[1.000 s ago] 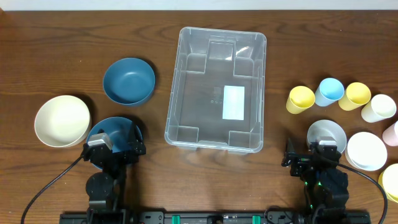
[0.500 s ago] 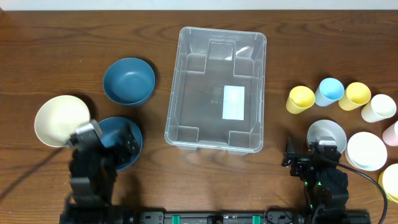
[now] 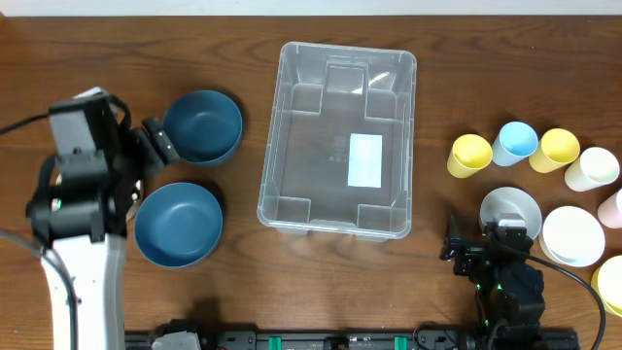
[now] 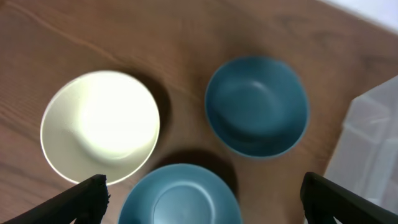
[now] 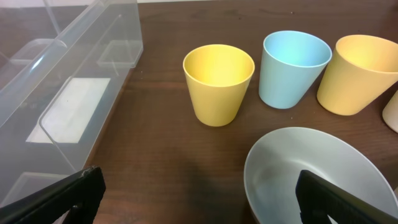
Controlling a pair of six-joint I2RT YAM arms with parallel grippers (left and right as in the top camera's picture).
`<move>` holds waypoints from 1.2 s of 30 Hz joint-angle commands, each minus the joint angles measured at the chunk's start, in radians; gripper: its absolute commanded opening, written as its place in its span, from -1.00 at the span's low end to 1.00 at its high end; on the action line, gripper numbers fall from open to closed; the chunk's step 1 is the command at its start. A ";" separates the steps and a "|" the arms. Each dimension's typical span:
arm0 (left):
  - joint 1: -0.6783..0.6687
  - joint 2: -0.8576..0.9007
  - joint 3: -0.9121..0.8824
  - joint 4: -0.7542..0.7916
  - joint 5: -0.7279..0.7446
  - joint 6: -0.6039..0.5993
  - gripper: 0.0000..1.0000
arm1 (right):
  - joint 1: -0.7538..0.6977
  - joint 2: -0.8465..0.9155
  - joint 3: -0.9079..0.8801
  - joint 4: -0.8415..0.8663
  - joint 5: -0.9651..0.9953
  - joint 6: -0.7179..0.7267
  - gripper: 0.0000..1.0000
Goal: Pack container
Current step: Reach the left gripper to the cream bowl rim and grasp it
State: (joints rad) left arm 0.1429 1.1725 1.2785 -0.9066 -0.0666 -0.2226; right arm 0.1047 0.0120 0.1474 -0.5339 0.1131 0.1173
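Overhead: clear container (image 3: pixel 311 126) sits mid-frame on table (image 3: pixel 437 58); left end effector (image 3: pixel 155 142) released, beside upper blue bowl (image 3: pixel 202 124); right end effector (image 3: pixel 491 241) released, by grey bowl (image 3: pixel 511 206) lower right

The open-topped container (image 3: pixel 275 146) fills the middle of the bench (image 3: pixel 437 97). On its left, only a narrow bare strip separates it from the far blue bowl (image 3: pixel 201 126) and the near blue bowl (image 3: pixel 179 224), with the left arm (image 3: pixel 83 185) overhanging beyond them. On its right, a wider bare lane reaches the yellow cup (image 3: pixel 470 155) and the grey bowl (image 3: pixel 510 206).
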 commanded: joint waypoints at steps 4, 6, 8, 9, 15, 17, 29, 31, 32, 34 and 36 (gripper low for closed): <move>0.079 0.119 0.019 -0.034 -0.032 0.015 0.96 | -0.006 -0.003 -0.003 0.000 0.010 -0.010 0.98; 0.133 0.172 0.020 -0.035 -0.031 -0.032 0.96 | -0.006 -0.003 -0.003 0.000 0.010 -0.010 0.98; 0.183 0.227 0.020 -0.030 -0.014 -0.056 0.96 | -0.006 -0.003 -0.003 0.000 0.010 -0.010 0.99; 0.203 0.252 0.020 -0.023 0.006 -0.056 0.96 | -0.006 -0.003 -0.003 0.000 0.010 -0.010 0.99; 0.257 0.406 0.020 0.043 0.071 -0.005 0.96 | -0.006 -0.003 -0.003 0.000 0.010 -0.010 0.98; 0.253 0.458 0.020 0.070 0.085 0.013 0.96 | -0.006 -0.003 -0.003 0.000 0.010 -0.010 0.98; 0.253 0.631 0.020 0.106 0.048 0.031 0.59 | -0.006 -0.003 -0.003 0.000 0.010 -0.010 0.99; 0.253 0.655 0.020 0.109 0.048 0.031 0.40 | -0.006 -0.003 -0.003 0.000 0.010 -0.010 0.98; 0.253 0.667 0.019 0.109 0.048 0.031 0.34 | -0.006 -0.003 -0.003 0.000 0.010 -0.010 0.98; 0.253 0.687 0.019 0.108 0.048 0.031 0.18 | -0.006 -0.003 -0.003 0.000 0.010 -0.010 0.99; 0.253 0.700 0.019 0.108 0.048 0.031 0.02 | -0.006 -0.003 -0.003 0.000 0.010 -0.010 0.99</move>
State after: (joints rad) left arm 0.3939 1.8519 1.2789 -0.7994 -0.0071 -0.2039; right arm 0.1047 0.0120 0.1474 -0.5339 0.1131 0.1173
